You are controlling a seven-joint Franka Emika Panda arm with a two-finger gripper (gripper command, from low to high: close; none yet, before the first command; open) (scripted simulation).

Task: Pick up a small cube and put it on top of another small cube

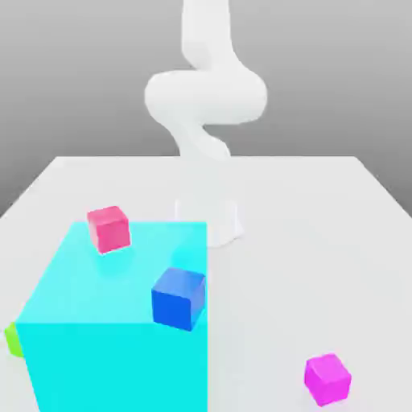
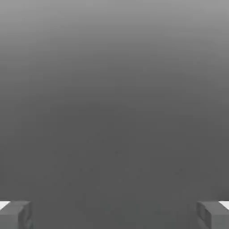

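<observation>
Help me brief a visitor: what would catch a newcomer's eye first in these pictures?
The huge cyan cube dominates the exterior view's lower left, with a blue cube on top near its front edge and a rose-pink cube at its top. A magenta cube sits alone at the lower right.

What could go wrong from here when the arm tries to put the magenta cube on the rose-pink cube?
1. The rose-pink cube appears to sit on or just behind the huge cyan cube, beside the blue cube; the arm might bump either while placing.
2. The magenta cube lies far off, at the exterior view's right, so the carry is long.
3. The gripper is open with nothing between its fingers, so the grasp itself may still fail.
</observation>
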